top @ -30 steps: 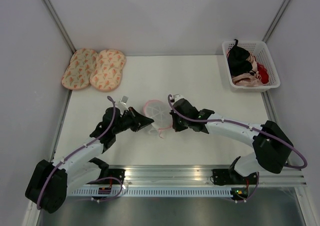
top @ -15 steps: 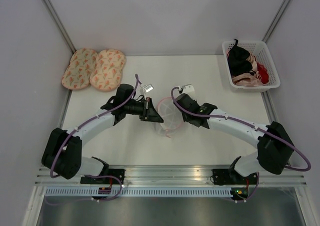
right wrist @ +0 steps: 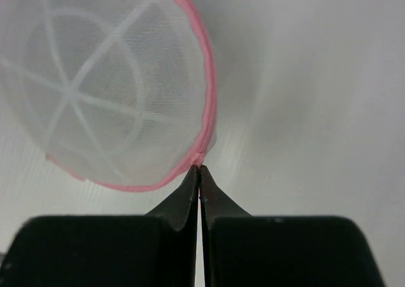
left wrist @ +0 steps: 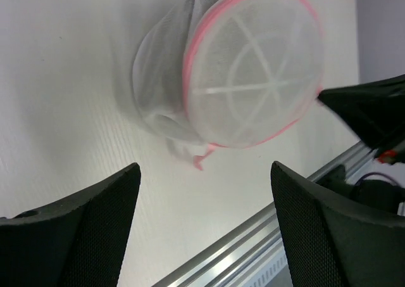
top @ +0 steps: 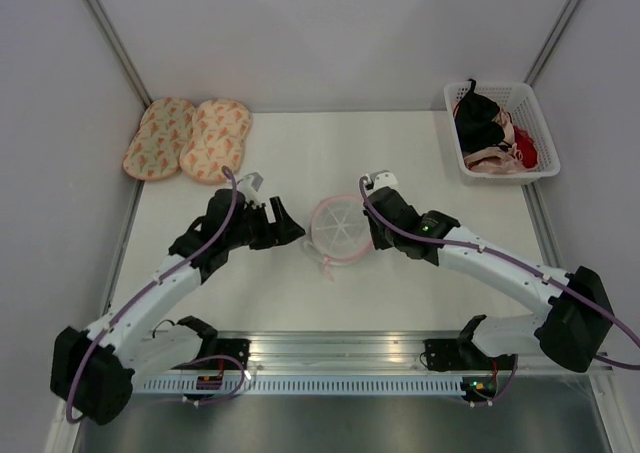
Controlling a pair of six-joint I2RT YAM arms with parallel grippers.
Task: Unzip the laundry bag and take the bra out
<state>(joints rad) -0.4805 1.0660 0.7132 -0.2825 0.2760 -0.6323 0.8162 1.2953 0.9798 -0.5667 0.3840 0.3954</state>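
Observation:
The laundry bag (top: 338, 230) is a round white mesh pouch with pink trim and spoke-like ribs, held up by its right rim over mid-table. My right gripper (top: 371, 235) is shut on the pink zipper trim at the bag's right rim (right wrist: 200, 165); the mesh face (right wrist: 107, 90) fills the upper left of the right wrist view. My left gripper (top: 292, 223) stands open just left of the bag, apart from it, with only table between its fingers (left wrist: 82, 230). The bag (left wrist: 253, 65) and a pink tab (left wrist: 201, 160) lie ahead of it. The bra is out of view.
Two peach patterned oval pads (top: 190, 138) lie at the back left. A white basket (top: 503, 163) holding black, pink and red garments sits at the back right. A metal rail (top: 340, 348) runs along the near table edge, between the arm bases.
My left gripper has opened and drawn back left from the bag. The right gripper, still shut on the trim, has carried the bag slightly right and lifted it higher.

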